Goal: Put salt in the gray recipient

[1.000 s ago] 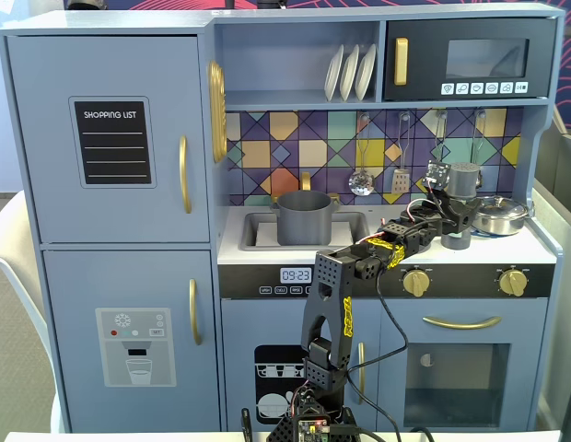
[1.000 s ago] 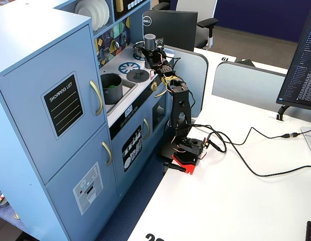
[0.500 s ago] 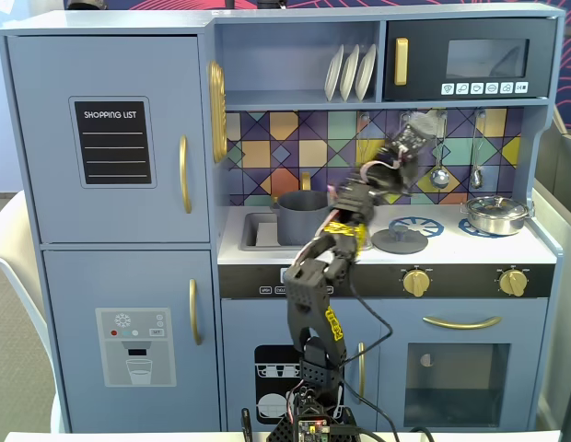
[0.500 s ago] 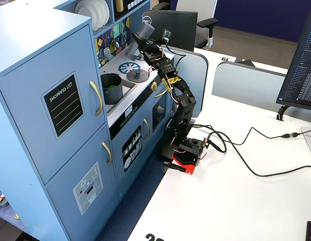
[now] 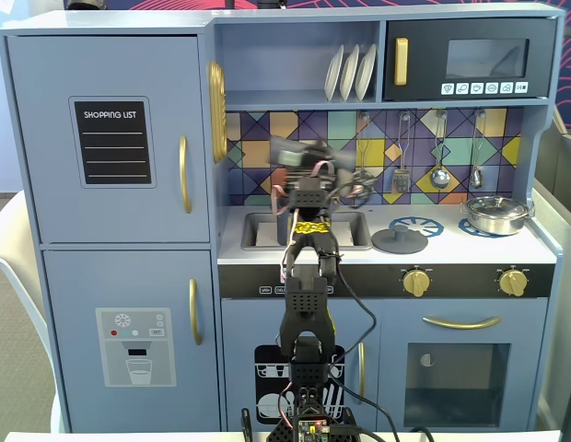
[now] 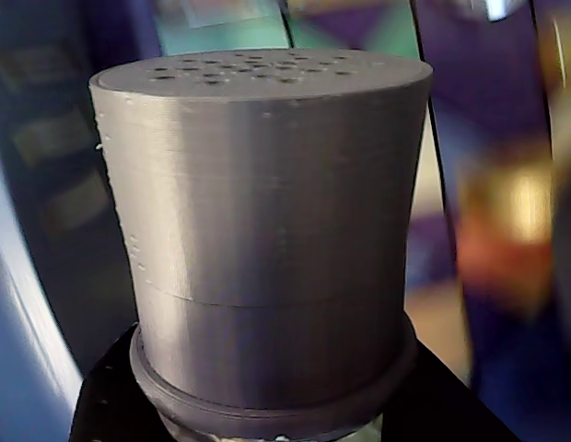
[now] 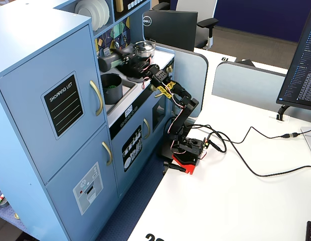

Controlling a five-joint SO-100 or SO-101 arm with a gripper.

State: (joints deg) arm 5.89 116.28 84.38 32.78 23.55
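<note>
The gripper (image 7: 126,58) is clamped on the salt (image 7: 108,61), held tipped nearly level (cap leftward) just above the gray recipient (image 7: 111,88) in the sink, which lies directly below.

- A pale counter (image 5: 451,250) is seen across the toy kitchen, with a sink (image 5: 258,230) sunk into it.
- A flat gray lid (image 5: 400,240) is laid on the left burner.
- A shiny steel pot (image 5: 495,215) is set at the right end.
- The gray recipient (image 7: 112,88) is seated in the sink.
</note>
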